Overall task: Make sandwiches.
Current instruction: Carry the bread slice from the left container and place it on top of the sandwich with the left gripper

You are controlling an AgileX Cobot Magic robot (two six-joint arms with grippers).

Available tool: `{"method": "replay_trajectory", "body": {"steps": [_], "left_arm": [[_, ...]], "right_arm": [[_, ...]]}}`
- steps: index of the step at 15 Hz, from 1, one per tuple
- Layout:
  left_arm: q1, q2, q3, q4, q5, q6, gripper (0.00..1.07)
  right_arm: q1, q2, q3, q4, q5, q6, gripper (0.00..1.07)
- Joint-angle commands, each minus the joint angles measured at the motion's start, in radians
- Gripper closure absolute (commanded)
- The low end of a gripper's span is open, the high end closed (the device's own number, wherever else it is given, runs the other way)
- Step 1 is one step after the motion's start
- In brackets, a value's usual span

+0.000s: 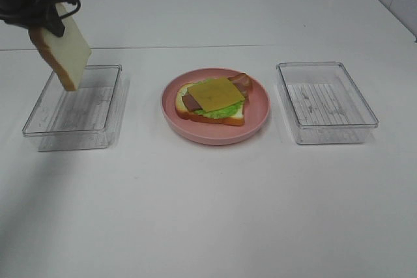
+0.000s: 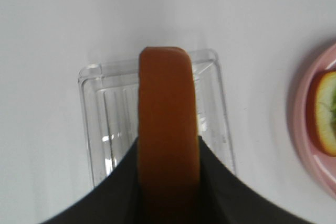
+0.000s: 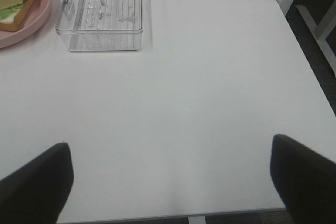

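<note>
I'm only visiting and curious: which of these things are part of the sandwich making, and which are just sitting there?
Part of the job:
- bread slice held by the left gripper
- half-built sandwich
- pink plate
- left clear box

Just sitting there:
- right clear box

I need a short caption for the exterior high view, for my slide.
Left gripper holds a bread slice above a clear tray; an open-faced sandwich waits on the pink plate.

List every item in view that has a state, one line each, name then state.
Left gripper: shut on the bread slice.
Bread slice: lifted, hanging tilted above the left container.
Left container: empty.
Right container: empty.
Sandwich: open-faced on the pink plate, cheese on top, no top bread yet.
Right gripper: open, holding nothing.
</note>
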Motion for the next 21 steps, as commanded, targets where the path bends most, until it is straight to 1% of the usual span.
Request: {"method": "replay_trajectory", "body": {"steps": [1,2,3,4,5,6,7,9,10,11,12,13,14,15,16,18,21], "left_arm": [[-0.056,-0.076,-0.037,-0.021,-0.004,-0.034,1.02],[-0.066,-0.085,-0.046,-0.032,-0.004,-0.034,1.02],[-0.117,-0.098,-0.063,-0.12,-0.037,-0.016,1.02],[-0.13,-0.098,-0.063,-0.138,-0.043,-0.011,1.02],[-0.154,-0.093,-0.063,-0.178,-0.056,0.017,1.02],[-0.192,-0.077,-0.063,-0.248,-0.064,0.062,1.02],[-0.205,-0.072,-0.063,-0.275,-0.068,0.078,1.02],[-0.25,-0.036,-0.063,-0.369,-0.078,0.141,1.02],[-0.272,-0.002,-0.063,-0.46,-0.081,0.186,1.02],[-0.28,0.023,-0.063,-0.518,-0.081,0.214,1.02],[-0.285,0.037,-0.063,-0.552,-0.08,0.235,1.02],[-0.286,0.078,-0.064,-0.65,-0.069,0.315,1.02],[-0.286,0.108,-0.064,-0.728,-0.059,0.37,1.02],[-0.286,0.121,-0.064,-0.762,-0.058,0.387,1.02],[-0.286,0.151,-0.064,-0.815,-0.059,0.418,1.02],[-0.286,0.224,-0.064,-0.883,-0.059,0.456,1.02],[-0.285,0.281,-0.064,-0.898,-0.066,0.456,1.02]], "right_arm": [[-0.005,-0.031,0.004,0.0,-0.006,0.0,0.09],[-0.005,-0.031,0.004,0.0,-0.006,0.0,0.09],[-0.005,-0.031,0.004,0.0,-0.006,0.0,0.09],[-0.005,-0.031,0.004,0.0,-0.006,0.0,0.09],[-0.005,-0.031,0.004,0.0,-0.006,0.0,0.09],[-0.005,-0.031,0.004,0.0,-0.006,0.0,0.09],[-0.005,-0.031,0.004,0.0,-0.006,0.0,0.09],[-0.005,-0.031,0.004,0.0,-0.006,0.0,0.09],[-0.005,-0.031,0.004,0.0,-0.006,0.0,0.09],[-0.005,-0.031,0.004,0.0,-0.006,0.0,0.09],[-0.005,-0.031,0.004,0.0,-0.006,0.0,0.09],[-0.005,-0.031,0.004,0.0,-0.006,0.0,0.09],[-0.005,-0.031,0.004,0.0,-0.006,0.0,0.09],[-0.005,-0.031,0.004,0.0,-0.006,0.0,0.09],[-0.005,-0.031,0.004,0.0,-0.006,0.0,0.09],[-0.005,-0.031,0.004,0.0,-0.006,0.0,0.09],[-0.005,-0.031,0.004,0.0,-0.006,0.0,0.09]]}}
